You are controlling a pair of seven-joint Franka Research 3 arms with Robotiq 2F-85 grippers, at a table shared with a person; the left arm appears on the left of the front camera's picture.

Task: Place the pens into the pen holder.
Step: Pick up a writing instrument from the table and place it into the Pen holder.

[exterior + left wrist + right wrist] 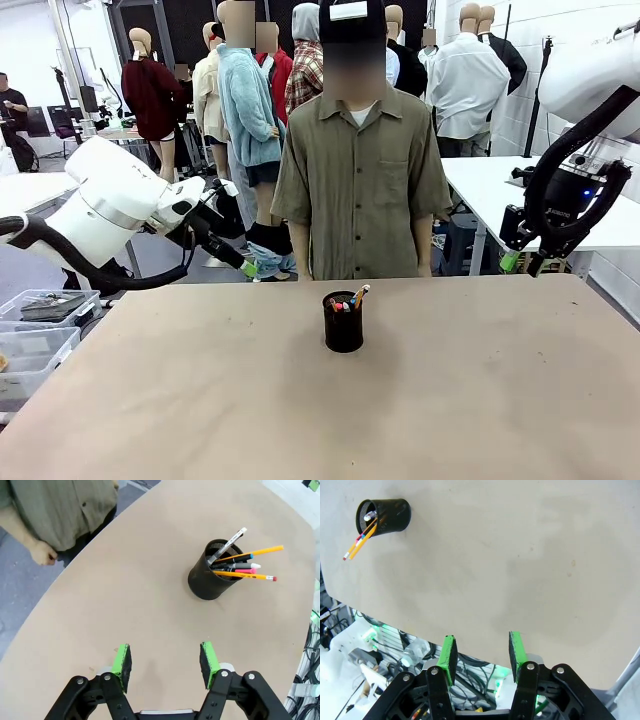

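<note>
Pens [240,565] stand bunched in the pen holder [210,577], well ahead of the left gripper [165,662], whose jaws are spread wide and empty; the job appears finished. The right gripper [480,655], jaws likewise parted and empty, hangs off the table [520,555] edge, holder far ahead. The left wrist view separates individual pens; the front view merges them.

Matt tan surface [125,605] with faint scuffs, black wire-mesh pen holder [207,582] with solid rim, smooth glossy pens [245,565], matt black pincer [165,662] with bright green pads, person's woven olive shirt [360,180]
</note>
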